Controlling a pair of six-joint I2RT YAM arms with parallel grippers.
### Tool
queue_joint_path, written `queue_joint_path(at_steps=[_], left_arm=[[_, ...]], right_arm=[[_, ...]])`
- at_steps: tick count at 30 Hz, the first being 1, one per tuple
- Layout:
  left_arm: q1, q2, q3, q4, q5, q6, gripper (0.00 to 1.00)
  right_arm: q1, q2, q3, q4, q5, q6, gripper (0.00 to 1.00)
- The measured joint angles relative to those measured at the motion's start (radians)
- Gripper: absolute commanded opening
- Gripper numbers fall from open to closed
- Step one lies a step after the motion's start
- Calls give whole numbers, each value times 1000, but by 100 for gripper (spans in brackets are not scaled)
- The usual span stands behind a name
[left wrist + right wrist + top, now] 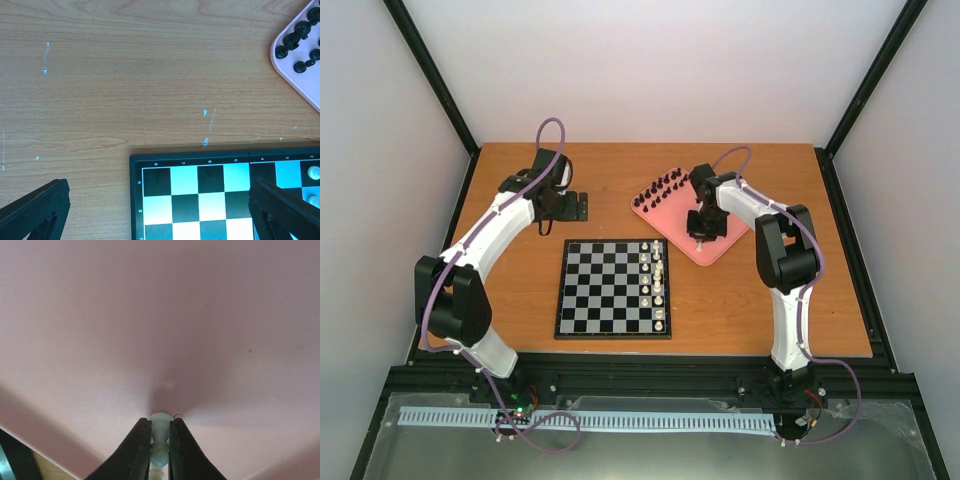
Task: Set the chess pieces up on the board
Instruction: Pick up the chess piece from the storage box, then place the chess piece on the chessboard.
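Over the far-right pink tray (672, 216), the right gripper (160, 435) clamps a cream-white piece (160, 422). The other white pieces (658, 285) line the board (600, 290) along its right columns, the black pieces (658, 186) sit on the tray, unplaced, and the left gripper (160, 212) gapes.

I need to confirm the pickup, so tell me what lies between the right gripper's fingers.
A cream-white chess piece stands pinched between the fingers of the right gripper, over the pink tray; the right wrist view shows it.

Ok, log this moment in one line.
right gripper shut on white piece at pink tray | left gripper open, empty, above board edge | black pieces on tray
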Motion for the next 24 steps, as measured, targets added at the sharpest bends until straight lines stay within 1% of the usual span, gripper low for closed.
queue_joint_path(at_steps=[4,6,9,18,21,24], left_arm=[[0,0,0,0,0,4,100],[0,0,0,0,-1,4,100],[0,0,0,0,-1,5,100],[0,0,0,-1,-3,5,100],[0,0,0,-1,-6,5,100],[0,0,0,-1,-12,5,100]], right_arm=[[0,0,23,0,16,-11,9],[0,2,35,-2,27,-22,5],[-1,10,59,-4,42,-34,3],[8,-4,111,-39,37,-80,3],[44,-58,111,-66,32,-108,3],[153,-159,95,-81,26,-128,3]])
